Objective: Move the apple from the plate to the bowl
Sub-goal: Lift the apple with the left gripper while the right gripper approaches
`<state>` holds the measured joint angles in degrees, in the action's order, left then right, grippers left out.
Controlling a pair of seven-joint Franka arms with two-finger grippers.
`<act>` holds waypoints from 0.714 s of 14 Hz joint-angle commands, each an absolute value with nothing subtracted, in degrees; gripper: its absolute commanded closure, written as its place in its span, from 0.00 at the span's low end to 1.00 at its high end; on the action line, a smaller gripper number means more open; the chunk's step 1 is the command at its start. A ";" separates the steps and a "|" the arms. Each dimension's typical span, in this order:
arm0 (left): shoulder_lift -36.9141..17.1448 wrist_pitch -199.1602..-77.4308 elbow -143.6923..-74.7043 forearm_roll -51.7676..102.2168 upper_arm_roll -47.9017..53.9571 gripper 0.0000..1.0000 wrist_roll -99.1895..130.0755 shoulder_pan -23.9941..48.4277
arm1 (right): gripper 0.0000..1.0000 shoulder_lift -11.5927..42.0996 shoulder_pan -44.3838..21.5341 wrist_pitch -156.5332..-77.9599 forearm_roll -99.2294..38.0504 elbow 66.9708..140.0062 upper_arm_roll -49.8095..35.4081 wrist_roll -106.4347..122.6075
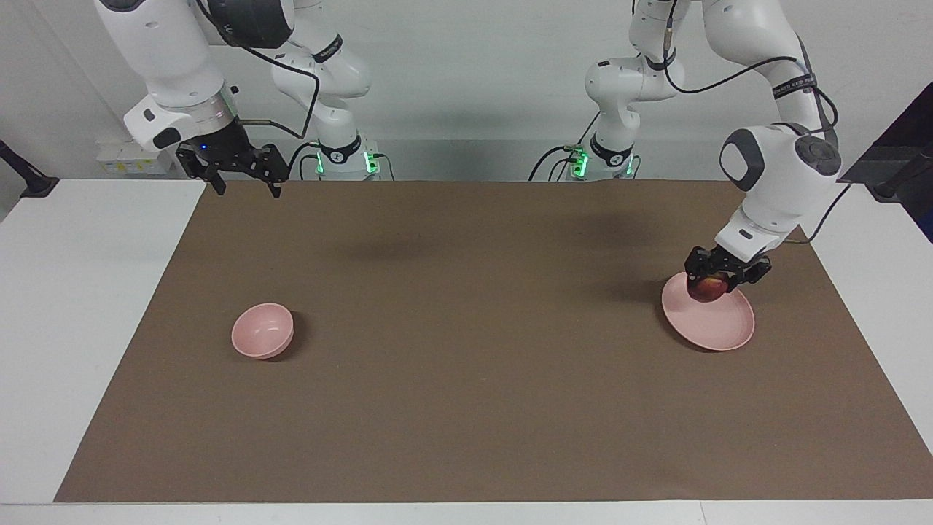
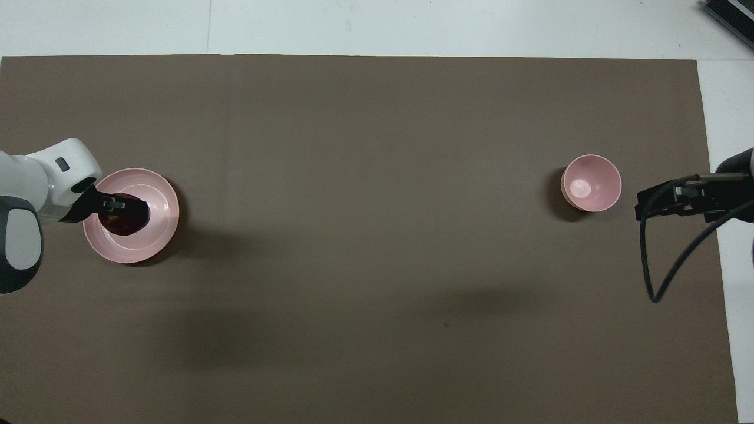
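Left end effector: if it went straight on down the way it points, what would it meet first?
The plate. The left end effector, shut on the apple, points down over roughly the middle of the plate, so the apple would likely land back on it; the exact gap is unclear.

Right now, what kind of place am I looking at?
Probably a robot lab bench: two white arms bolted at a table, a plain brown mat, and only an apple, plate and bowl.
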<state>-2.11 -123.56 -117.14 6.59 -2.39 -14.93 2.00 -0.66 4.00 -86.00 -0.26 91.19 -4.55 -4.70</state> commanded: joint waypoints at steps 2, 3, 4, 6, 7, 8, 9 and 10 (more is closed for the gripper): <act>-0.35 -120.68 -115.67 11.68 -3.08 1.00 -7.67 8.86 | 0.00 -1.58 3.17 -86.40 -5.00 92.81 -4.48 -14.55; -0.35 -120.85 -115.32 11.86 -3.08 1.00 -4.95 11.14 | 0.00 -1.58 3.25 -86.40 -8.32 93.94 -4.40 -19.03; -0.35 -121.02 -115.23 12.47 -3.08 1.00 -2.57 13.25 | 0.00 -1.50 3.25 -86.83 -10.52 95.26 -4.39 -22.64; -0.44 -121.46 -114.88 16.76 -3.08 1.00 0.08 16.51 | 0.00 -0.80 2.55 -86.92 -11.69 96.24 -4.83 -28.97; -0.44 -121.46 -114.70 19.22 -3.08 1.00 0.78 17.83 | 0.00 -0.01 2.03 -86.92 -14.91 96.59 -4.83 -32.05; -0.44 -121.73 -114.70 21.25 -3.08 1.00 2.62 19.84 | 0.00 0.87 1.93 -87.01 -19.55 97.46 -4.75 -35.30; -0.44 -121.99 -114.52 22.31 -2.90 1.00 5.42 21.78 | 0.00 1.40 1.85 -87.10 -21.77 98.08 -4.83 -38.81; -0.44 -122.95 -114.52 23.46 -2.73 1.00 6.58 23.54 | 0.00 1.67 1.32 -87.53 -23.62 98.61 -4.92 -41.98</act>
<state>-0.45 -122.23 -115.46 21.11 -1.98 3.53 20.10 1.30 1.53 -86.10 -19.67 96.90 -4.72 -36.61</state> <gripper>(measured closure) 0.229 0.000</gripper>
